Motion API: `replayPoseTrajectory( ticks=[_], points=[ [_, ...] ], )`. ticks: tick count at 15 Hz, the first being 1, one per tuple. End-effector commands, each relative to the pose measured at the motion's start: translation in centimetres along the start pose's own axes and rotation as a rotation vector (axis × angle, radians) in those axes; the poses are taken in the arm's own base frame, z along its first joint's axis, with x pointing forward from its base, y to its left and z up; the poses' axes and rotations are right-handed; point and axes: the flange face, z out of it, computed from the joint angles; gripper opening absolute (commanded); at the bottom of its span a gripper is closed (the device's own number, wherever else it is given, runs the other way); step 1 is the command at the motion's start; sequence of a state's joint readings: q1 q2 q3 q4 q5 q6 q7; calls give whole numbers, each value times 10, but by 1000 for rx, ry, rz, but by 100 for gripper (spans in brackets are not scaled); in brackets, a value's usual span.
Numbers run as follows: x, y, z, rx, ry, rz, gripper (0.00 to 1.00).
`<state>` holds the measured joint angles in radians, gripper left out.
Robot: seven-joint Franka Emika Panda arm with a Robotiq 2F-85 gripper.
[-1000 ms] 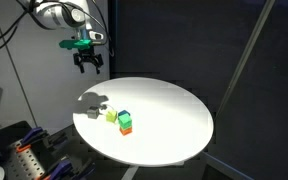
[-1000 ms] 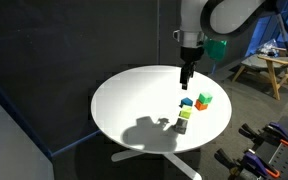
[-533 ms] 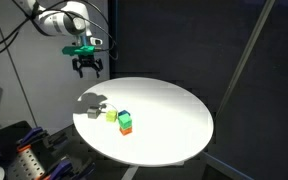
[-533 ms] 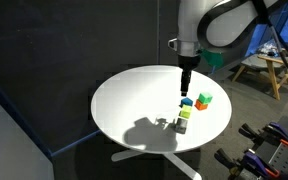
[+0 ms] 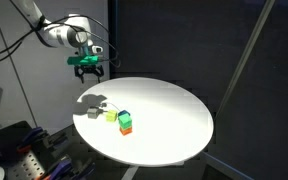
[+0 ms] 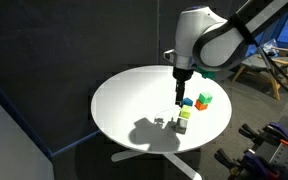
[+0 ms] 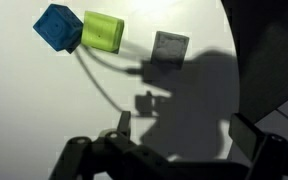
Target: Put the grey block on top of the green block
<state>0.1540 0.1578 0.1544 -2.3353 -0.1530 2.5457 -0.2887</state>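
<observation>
High over one side of the round white counter [image 5: 174,110], the gripper [image 5: 87,72] hangs with its jaws spread apart and nothing between them. That fits an approach not yet committed to a grasp. The wrist view looks down past the dark gripper [image 7: 184,130] and its shadow onto three small cubes in a rough row. The grey block [image 7: 169,47] lies at one end of this row, flat on the counter and partly inside the arm's shadow. It sits apart from the yellow-green cube [image 7: 103,32], which lies just beside a blue cube [image 7: 57,27]. In an exterior view the grey block [image 5: 92,113] is the cube nearest the gripper's side, so it looks free to be taken from above. The green block [image 5: 126,121] appears to rest on an orange cube [image 5: 127,130], beyond the others. The stack would then be three high and, I judge, would need a level, centred release. All the cubes look like matte, hard-edged blocks of equal size, and the counter looks smooth.
</observation>
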Motion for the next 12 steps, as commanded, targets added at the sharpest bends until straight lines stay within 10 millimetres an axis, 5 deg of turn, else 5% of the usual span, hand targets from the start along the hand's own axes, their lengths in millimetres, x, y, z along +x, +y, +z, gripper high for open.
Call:
replayPoseTrajectory(
  ticks=[1,12],
  points=[
    [-3,2,10,30,27,2,100],
    [-25,3,31,69,46,194,100]
  ],
)
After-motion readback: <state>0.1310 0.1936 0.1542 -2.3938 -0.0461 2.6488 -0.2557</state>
